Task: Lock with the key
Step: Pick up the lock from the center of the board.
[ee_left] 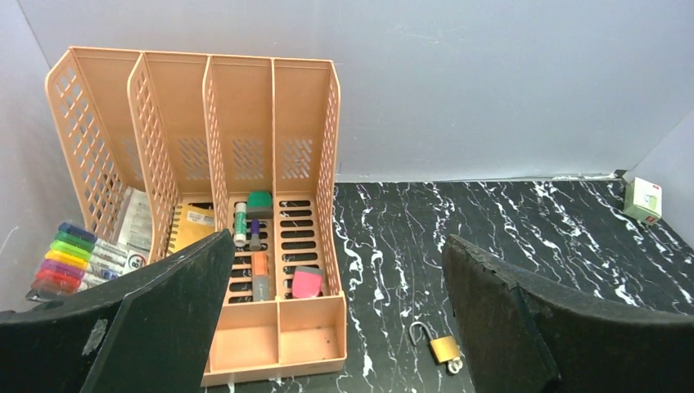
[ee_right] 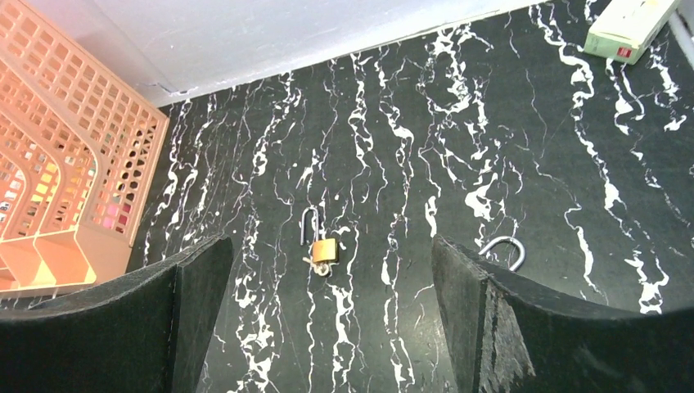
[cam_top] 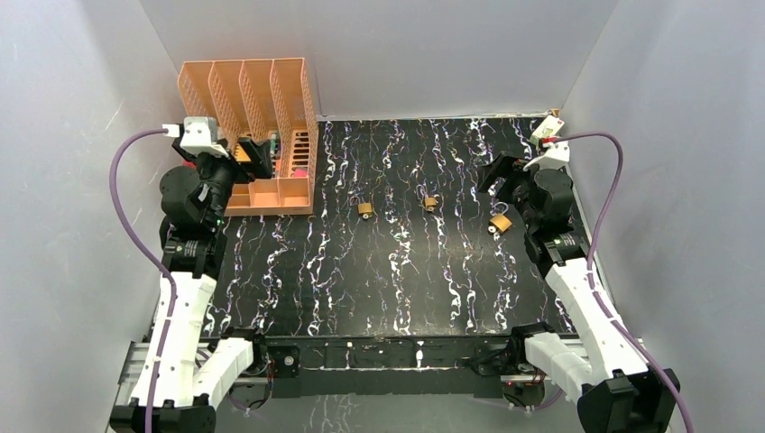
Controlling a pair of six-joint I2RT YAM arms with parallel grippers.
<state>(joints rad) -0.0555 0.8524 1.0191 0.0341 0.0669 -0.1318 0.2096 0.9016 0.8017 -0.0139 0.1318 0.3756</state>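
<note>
Brass padlocks, three, lie in a loose row mid-way across the black marbled mat (cam_top: 298, 271): left padlock (cam_top: 365, 208), middle padlock (cam_top: 431, 203), right padlock (cam_top: 499, 223), well apart from each other. The ones the wrist cameras catch have their shackles sprung open. A small bit at the base of the lock framed in the right wrist view may be the key (ee_right: 315, 264); too small to be sure.

The left gripper (ee_left: 335, 250) is spread wide and empty, close by the peach plastic organizer (ee_left: 245, 123). The right gripper (ee_right: 331, 246) is also spread and empty, above the mat near the right padlock.

Risks, as I judge them:
- The locks are small and loose on a smooth mat, so a pinch from one side likely skids or spins one away.
- The key is tiny, so a slightly off grasp could knock it out or miss it.
- An open shackle needs pressing home, and with the body unheld the lock just tips.
- A left arm swing could clip the organizer wall, since it sits so near.
- Both arms reaching for the same lock could crowd each other.

Organizer contents:
- Markers (ee_left: 69, 254) and a clear packet are at the leftmost slot; fully inside or not, cannot tell.
- A yellow notebook (ee_left: 192, 225) sits in the next slot.
- The right-hand slots hold a glue stick (ee_left: 240, 221), a green block, an orange pen and a pink eraser (ee_left: 307, 282).
- The two small front trays (ee_left: 278, 344) hold nothing.

A white box (ee_left: 642, 199) sits at the mat's far right corner.
</note>
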